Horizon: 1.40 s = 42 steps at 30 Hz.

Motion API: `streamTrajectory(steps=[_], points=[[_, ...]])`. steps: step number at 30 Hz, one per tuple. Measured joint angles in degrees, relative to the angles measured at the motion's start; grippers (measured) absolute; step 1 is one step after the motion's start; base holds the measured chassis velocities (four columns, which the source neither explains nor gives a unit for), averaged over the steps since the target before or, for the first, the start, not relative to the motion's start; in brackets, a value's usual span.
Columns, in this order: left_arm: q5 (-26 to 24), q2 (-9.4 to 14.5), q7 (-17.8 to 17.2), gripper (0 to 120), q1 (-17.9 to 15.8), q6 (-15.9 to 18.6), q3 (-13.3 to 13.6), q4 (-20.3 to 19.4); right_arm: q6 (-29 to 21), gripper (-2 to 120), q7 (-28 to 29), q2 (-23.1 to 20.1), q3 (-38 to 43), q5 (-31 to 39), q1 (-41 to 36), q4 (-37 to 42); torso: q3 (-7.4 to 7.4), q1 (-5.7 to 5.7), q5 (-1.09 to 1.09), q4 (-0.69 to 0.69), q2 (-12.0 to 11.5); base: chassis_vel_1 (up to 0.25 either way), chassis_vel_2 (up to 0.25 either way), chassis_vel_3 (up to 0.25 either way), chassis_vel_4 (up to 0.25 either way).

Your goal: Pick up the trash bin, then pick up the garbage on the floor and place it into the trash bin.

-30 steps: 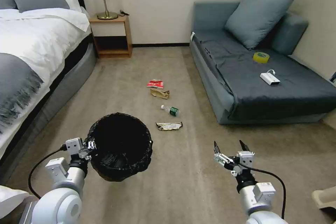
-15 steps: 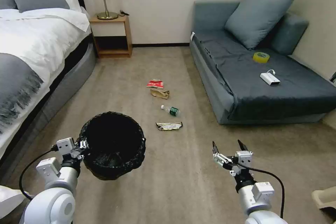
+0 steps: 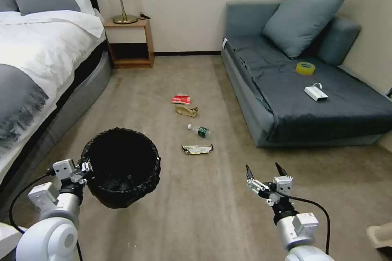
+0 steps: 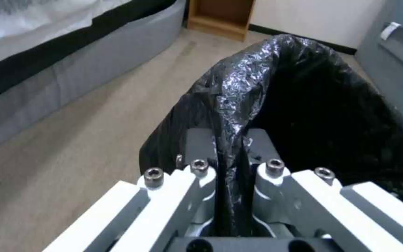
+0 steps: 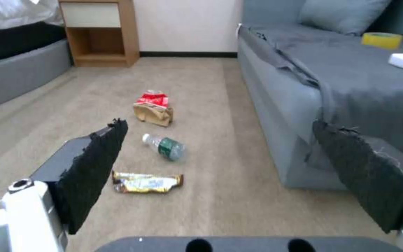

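The black bag-lined trash bin [image 3: 120, 165] hangs off the carpet at lower left, with my left gripper [image 3: 85, 168] shut on its near rim; the left wrist view shows the crinkly rim [image 4: 232, 115] pinched between the fingers. The garbage lies in a row on the floor ahead: a red-white snack packet [image 3: 181, 98], crumpled brown paper [image 3: 186, 110], a small green-labelled bottle [image 3: 199, 130] and a gold-silver wrapper [image 3: 197, 149]. My right gripper [image 3: 263, 172] is open at lower right, short of the wrapper [image 5: 148, 182], with the bottle [image 5: 165, 146] and packet [image 5: 152, 99] beyond.
A bed [image 3: 36, 61] runs along the left and a grey sofa [image 3: 302, 89] along the right, with a yellow tape roll [image 3: 305, 68] and a white box with a cable [image 3: 315, 93] on it. A wooden nightstand [image 3: 130, 43] stands at the far wall.
My left gripper has carried the trash bin to the left. The right gripper has stayed open and shifted only slightly.
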Motion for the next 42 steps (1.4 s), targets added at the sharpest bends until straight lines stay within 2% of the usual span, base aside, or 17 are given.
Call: streamTrajectory(steps=[4, 34, 42], points=[[-0.34, 0.27, 0.08, 5, -0.22, 0.00, -0.86, 0.43, 0.22, 100, -0.15, 0.04, -0.22, -0.19, 0.11, -0.29, 0.01, 0.00, -0.01, 0.00, -0.01, -0.189, 0.176, 0.185, -0.180], [-0.95, 0.95, 0.05, 5, -1.00, 0.01, -1.96, 1.32, 0.55, 100, -0.64, 0.16, -0.71, -0.59, 0.42, -1.18, 0.00, 0.00, 0.01, 0.00, 0.00, -0.180, 0.178, 0.177, -0.173], [-1.27, 1.36, -0.10, 5, -1.46, 0.01, -2.06, 1.78, 0.78, 100, -0.19, 0.38, -2.91, -0.44, 0.49, -2.88, 0.00, 0.00, 0.01, 0.00, 0.00, -0.191, 0.197, 0.192, -0.193]])
